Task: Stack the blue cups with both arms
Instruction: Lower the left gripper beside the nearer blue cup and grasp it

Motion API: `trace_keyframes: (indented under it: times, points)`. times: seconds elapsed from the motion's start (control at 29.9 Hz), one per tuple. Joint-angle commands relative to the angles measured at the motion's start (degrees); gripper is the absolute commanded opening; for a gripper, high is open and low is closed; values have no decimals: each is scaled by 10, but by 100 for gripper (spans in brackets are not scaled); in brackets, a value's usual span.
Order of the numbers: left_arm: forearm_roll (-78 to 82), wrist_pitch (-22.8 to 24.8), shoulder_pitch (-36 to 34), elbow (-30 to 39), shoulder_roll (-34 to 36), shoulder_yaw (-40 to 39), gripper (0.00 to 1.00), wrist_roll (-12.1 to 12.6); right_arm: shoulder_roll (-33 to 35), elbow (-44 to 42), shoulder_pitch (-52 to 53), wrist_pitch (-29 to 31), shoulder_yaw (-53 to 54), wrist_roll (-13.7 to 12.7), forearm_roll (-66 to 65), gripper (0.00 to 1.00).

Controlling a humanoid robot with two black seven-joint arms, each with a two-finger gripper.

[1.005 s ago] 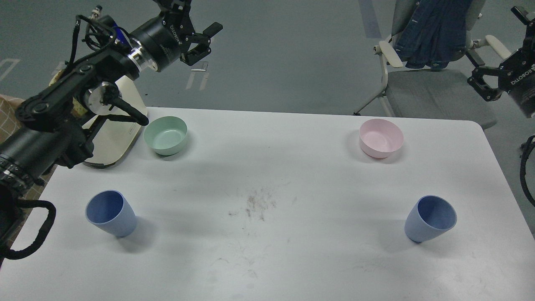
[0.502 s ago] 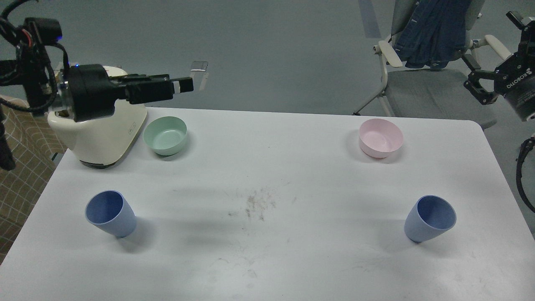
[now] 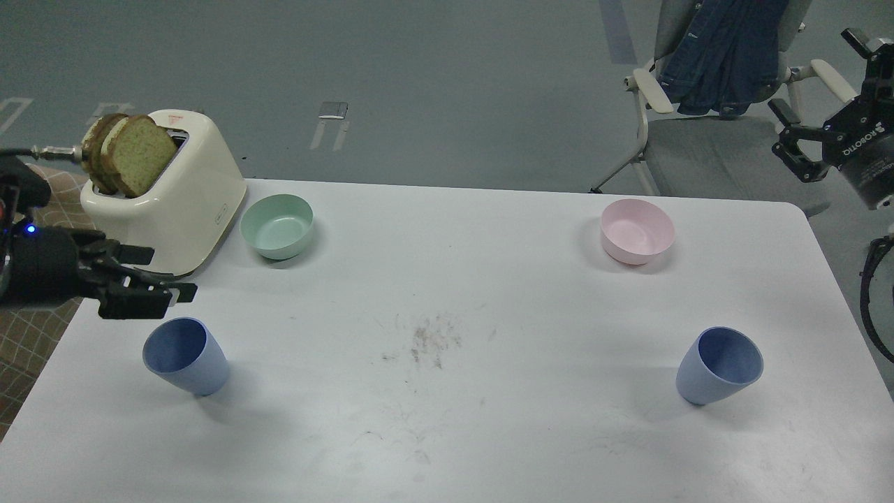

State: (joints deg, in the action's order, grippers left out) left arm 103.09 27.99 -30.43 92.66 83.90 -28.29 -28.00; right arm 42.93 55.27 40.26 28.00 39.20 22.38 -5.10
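Note:
Two blue cups stand upright on the white table [image 3: 447,433]. The left cup [image 3: 186,356] is at the front left and the right cup [image 3: 719,366] at the front right, both empty and far apart. My left gripper [image 3: 167,278] comes in low from the left edge, open and empty. Its fingers [image 3: 150,302] point right, just behind and above the left cup's rim, not touching it. My right gripper [image 3: 817,77] is open and empty, high off the table's back right corner, far from the right cup.
A cream toaster [image 3: 174,202] with bread slices [image 3: 133,150] stands at the back left, right behind my left gripper. A mint-green bowl [image 3: 277,225] sits beside it. A pink bowl [image 3: 637,230] sits at the back right. An office chair [image 3: 712,140] stands behind the table.
My left arm has swung down from high over the toaster to the table's left edge, just behind the left cup. My right gripper shifted slightly. Cups and bowls have not moved.

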Motion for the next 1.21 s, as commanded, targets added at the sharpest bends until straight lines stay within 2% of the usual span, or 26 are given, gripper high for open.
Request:
trace_keyframes:
  times: [0.0, 0.47, 0.6, 0.74, 0.77, 0.84, 0.94, 1.04, 1.07, 1.17]
  points:
    - [-1, 0, 0, -16, 2, 54, 95, 0, -2, 0, -4, 0, 0, 0, 0, 100]
    - [-31, -1, 1, -94, -58, 57, 92, 0, -5, -1, -7, 0, 0, 0, -1, 100]
    - [-34, -7, 1, -100, -74, 59, 87, 0, -5, -1, -10, 0, 0, 0, -1, 100]
    - [-35, -7, 1, -113, -89, 58, 78, 0, -4, 0, -13, 0, 1, 0, -1, 100]
    - [-35, -7, 1, -117, -93, 58, 69, 0, -4, 0, -14, 0, 1, 0, -1, 100]
    - [-34, -7, 1, -122, -94, 59, 57, 0, -3, 0, -14, 0, 1, 0, -1, 100]
    - [-34, -6, 1, -127, -95, 59, 32, 0, -3, -1, -14, 0, 1, 0, -1, 100]
    - [-34, -6, 1, -127, -95, 59, 14, 0, -3, -1, -15, 0, 1, 0, -1, 100]
    - [-34, -5, 1, -127, -95, 59, 0, 0, -3, -1, -15, 0, 1, 0, -1, 100]
    - [-33, -6, 1, -127, -95, 59, 0, 0, -4, -2, -16, 0, 1, 0, -1, 100]
